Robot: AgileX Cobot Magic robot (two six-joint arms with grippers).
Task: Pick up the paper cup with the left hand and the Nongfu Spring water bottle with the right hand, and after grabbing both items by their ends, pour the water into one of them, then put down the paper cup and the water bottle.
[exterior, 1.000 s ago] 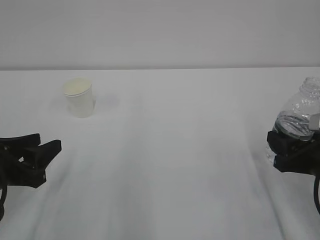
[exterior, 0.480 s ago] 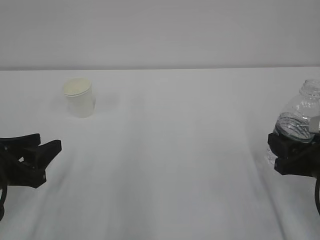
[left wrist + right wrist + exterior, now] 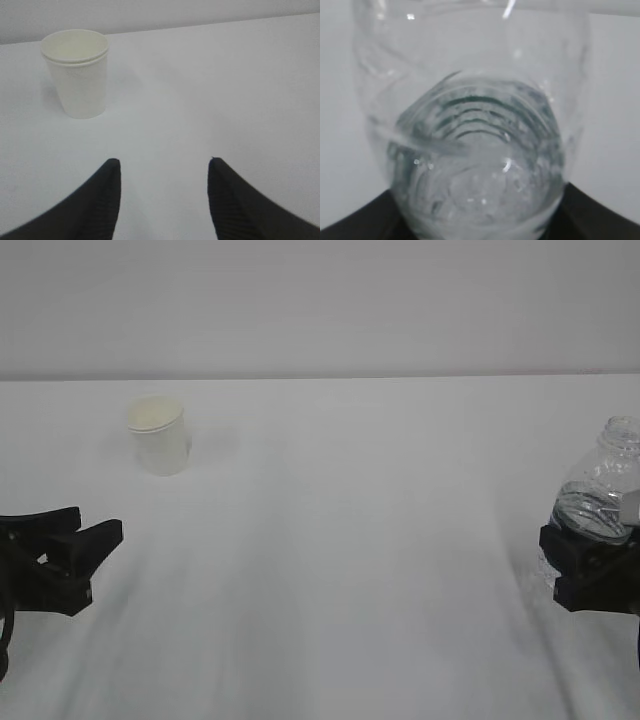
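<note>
the right hand (image 3: 592, 575) grips the nongfu spring water bottle (image 3: 598, 495) at the tabletop's (image 3: 350, 540) right edge, while the left hand (image 3: 85, 552), jaws parted and empty, sits well short of the paper cup (image 3: 159, 435) toward the far-left corner.

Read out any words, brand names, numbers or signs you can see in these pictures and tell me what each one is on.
None can be read.
Water bottle: a dark green band shows through the plastic, but any marks on it are too blurred to read.
Paper cup: plain off-white, no print visible.
Left gripper and right gripper: black, no lettering shows.
Table: bare white, no marks.
</note>
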